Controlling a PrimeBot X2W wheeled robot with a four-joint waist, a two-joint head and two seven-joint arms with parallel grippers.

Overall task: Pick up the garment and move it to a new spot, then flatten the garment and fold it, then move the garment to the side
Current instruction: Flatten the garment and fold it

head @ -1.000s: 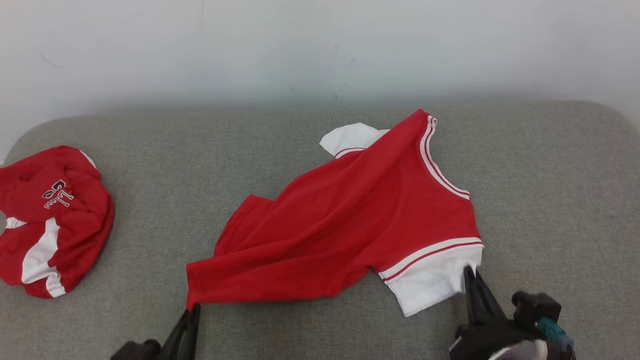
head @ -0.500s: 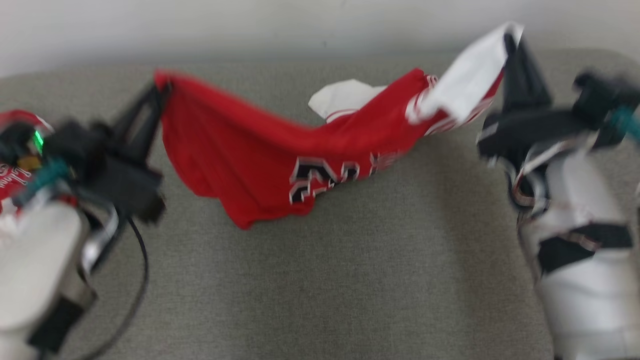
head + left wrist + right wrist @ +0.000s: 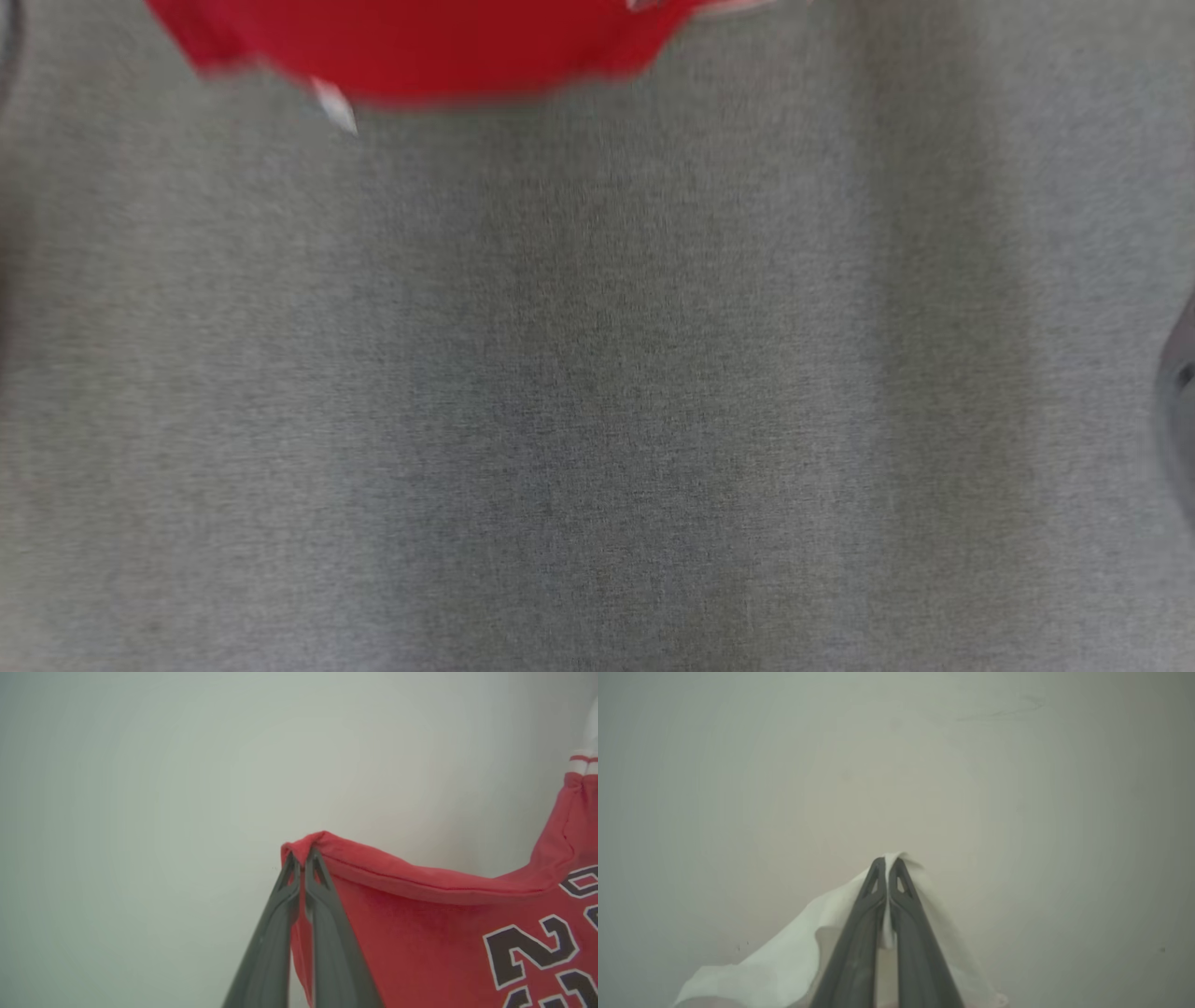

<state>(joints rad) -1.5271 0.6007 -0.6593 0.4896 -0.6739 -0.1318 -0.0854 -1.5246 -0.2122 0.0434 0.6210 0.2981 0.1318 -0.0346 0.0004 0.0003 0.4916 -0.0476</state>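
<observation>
One garment (image 3: 420, 47), red and blurred, is cut off by the head view's top edge over the grey fabric counter (image 3: 597, 392). Its black numerals run off the left wrist view's border. A dark smear (image 3: 1178, 392) at the head view's right edge is unreadable. Behind the cloth stands a plain pale wall (image 3: 140, 788). Two claws hold the garment up. The left claw (image 3: 302, 856) is pinched tight on a red hem corner, and the right claw (image 3: 887, 861) is pinched tight on the white sleeve (image 3: 784, 966).
</observation>
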